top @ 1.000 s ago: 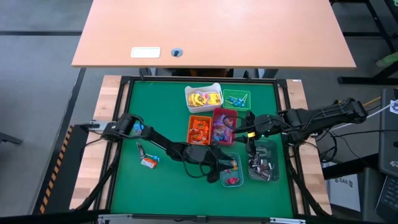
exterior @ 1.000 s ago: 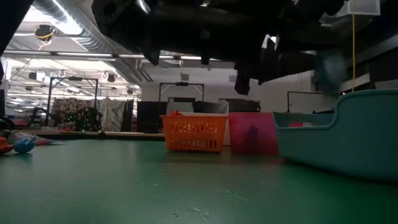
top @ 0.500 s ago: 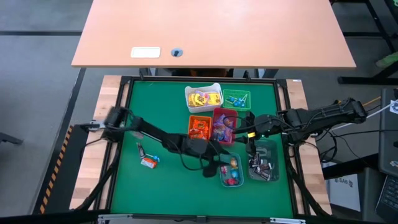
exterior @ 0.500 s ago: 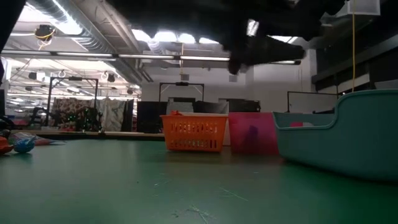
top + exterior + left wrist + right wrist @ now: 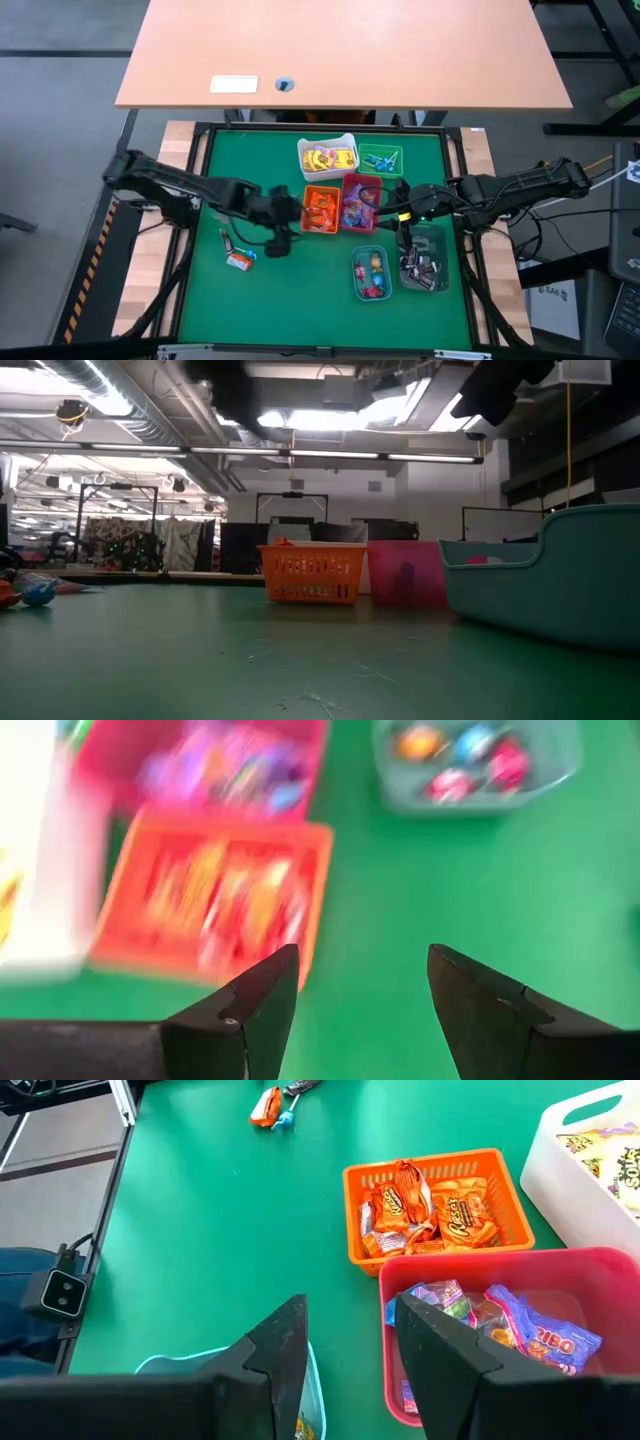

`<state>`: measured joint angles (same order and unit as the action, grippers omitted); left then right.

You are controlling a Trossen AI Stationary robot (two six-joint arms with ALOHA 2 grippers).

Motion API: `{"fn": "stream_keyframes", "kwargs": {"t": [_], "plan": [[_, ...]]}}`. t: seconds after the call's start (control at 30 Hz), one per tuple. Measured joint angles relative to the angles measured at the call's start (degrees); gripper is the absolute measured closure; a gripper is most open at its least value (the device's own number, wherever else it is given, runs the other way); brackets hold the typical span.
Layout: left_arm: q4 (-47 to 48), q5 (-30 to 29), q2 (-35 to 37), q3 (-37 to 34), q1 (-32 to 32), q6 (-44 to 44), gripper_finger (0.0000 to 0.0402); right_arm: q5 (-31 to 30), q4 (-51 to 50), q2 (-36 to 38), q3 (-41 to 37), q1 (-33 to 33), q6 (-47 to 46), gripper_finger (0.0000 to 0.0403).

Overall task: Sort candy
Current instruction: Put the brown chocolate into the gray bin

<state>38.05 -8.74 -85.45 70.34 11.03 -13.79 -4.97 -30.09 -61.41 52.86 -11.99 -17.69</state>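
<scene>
Candy lies sorted in bins at the mat's middle: yellow in a white bin, orange in an orange bin, mixed in a red bin, round sweets in a clear bin, dark brown ones in another clear bin. Loose candy lies on the mat to the left. My left gripper hangs open above the mat, near the orange bin, with nothing between its fingers. My right gripper hangs open above the red bin's near edge, empty.
A green bin stands behind the red one. A black frame borders the green mat. Bare mat lies along the near edge and the left side. A tan desk stands beyond the far edge.
My left gripper has risen from over the clear bin with the round sweets. It has drawn back toward the table's left, ending beside the orange bin, and has tipped as it went. My right arm has kept still.
</scene>
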Motion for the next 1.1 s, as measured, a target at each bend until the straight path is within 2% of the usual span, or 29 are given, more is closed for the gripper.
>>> {"fn": "stream_keyframes", "kwargs": {"t": [0.17, 0.33, 0.53, 0.63, 0.9, 1.03, 1.1], "plan": [[10.04, -0.99, 9.72, -6.48, 1.90, -17.82, 0.0191, 0.01, 0.00, 0.00, 0.00, 0.00, -0.01, 0.0251], [15.46, 2.52, 17.18, -13.44, 6.72, -38.75, 0.0191, 0.02, -0.02, 0.00, 0.00, 0.00, -0.02, 0.0251], [16.07, 12.51, 19.62, -20.15, 13.34, -58.07, 0.0191, 0.01, -0.01, 0.00, 0.00, 0.00, -0.02, 0.0251], [15.93, 14.51, 19.21, -23.37, 16.31, -64.94, 0.0191, 0.02, -0.02, 0.00, 0.00, 0.00, -0.01, 0.0251], [15.88, 10.34, 19.04, -33.63, 18.03, -88.65, 0.0191, 0.00, 0.00, 0.00, 0.00, 0.00, 0.00, 0.0251], [13.82, 6.07, 19.04, -37.96, 18.03, -95.57, 0.0191, 0.01, 0.00, 0.00, 0.00, 0.00, 0.00, 0.0251], [13.65, 5.84, 19.04, -39.72, 18.03, -97.44, 0.0191, 0.00, 0.00, 0.00, 0.00, 0.00, 0.00, 0.0251]]}}
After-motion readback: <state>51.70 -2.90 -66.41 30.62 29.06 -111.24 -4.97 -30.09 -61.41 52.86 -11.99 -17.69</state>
